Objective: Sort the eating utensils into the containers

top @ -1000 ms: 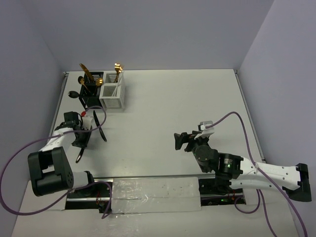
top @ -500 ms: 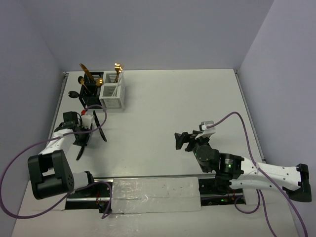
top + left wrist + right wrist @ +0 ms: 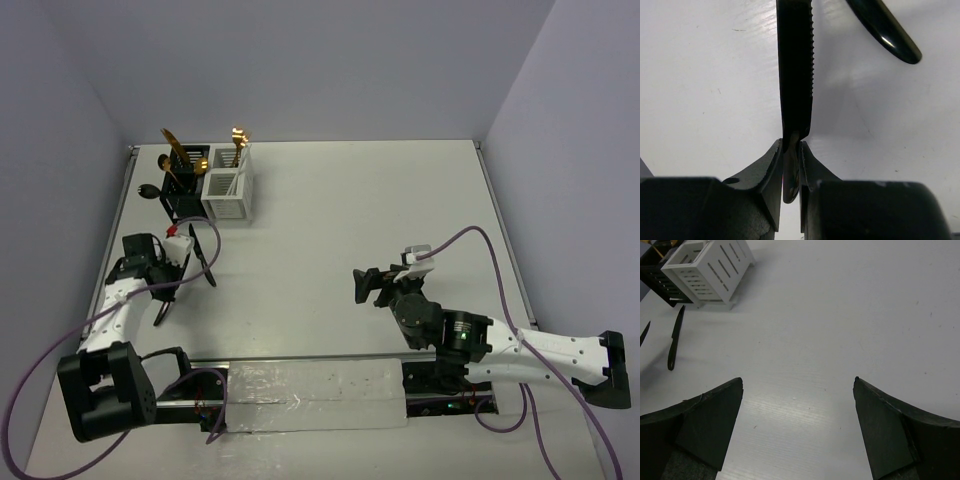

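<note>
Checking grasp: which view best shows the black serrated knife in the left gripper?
Left wrist: the black serrated knife fills the frame, its end pinched in the left gripper. Top external shows only a dark sliver; right wrist doesn't clearly show it.

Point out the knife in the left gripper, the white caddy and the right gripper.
black knife (image 3: 795,75), left wrist view, serrated blade.
white caddy (image 3: 700,280), right wrist view, slatted wall.
right gripper (image 3: 798,382), right wrist view, midway between its open fingertips.
</note>
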You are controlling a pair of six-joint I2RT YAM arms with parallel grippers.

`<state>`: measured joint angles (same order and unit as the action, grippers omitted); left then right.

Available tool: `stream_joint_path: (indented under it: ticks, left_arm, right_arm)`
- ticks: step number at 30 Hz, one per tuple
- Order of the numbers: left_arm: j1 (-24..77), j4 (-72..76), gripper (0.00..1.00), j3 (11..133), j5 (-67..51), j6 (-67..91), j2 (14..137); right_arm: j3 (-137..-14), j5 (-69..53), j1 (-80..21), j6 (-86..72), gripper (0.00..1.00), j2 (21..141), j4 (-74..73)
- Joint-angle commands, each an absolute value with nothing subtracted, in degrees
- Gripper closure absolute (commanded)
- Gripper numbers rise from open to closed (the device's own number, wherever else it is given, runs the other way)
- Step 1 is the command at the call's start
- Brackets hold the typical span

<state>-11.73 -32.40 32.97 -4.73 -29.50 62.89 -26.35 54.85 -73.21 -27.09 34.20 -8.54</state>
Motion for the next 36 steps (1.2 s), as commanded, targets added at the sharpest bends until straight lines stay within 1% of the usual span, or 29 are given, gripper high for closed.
stream_joint_path:
  ticks: [1, 12, 21, 27, 32, 36]
  left_arm:
    - [-12.0, -34.1, 1.0, 33.7, -8.3, -32.2, 59.1]
    - [-12.0, -34.2, 1.0, 40.9, -14.5, -27.3, 51.8]
    - [-12.0, -33.8, 1.0, 49.6, -20.6, -21.5, 52.9]
    - [-12.0, -24.6, 1.0, 59.0, -23.0, -11.6, 57.8]
    - [-11.9, -11.6, 1.0, 64.2, -23.2, -5.5, 62.7]
    - [-10.7, -2.6, 1.0, 67.7, -20.9, -0.5, 68.0]
  right_arm:
    - [-28.7, 57.0, -72.9, -26.4, 0.02, 33.4, -6.5]
    - [-29.4, 56.6, -72.9, -26.6, 0.02, 35.5, -6.2]
    - [-29.7, 56.2, -72.8, -28.2, 0.02, 35.4, -6.6]
    - [-30.4, 56.1, -72.8, -27.3, 0.02, 37.0, -4.8]
    - [-31.7, 56.3, -72.8, -27.9, 0.02, 38.3, -5.8]
    - [-32.6, 57.3, -72.8, -29.6, 0.02, 38.9, -7.0]
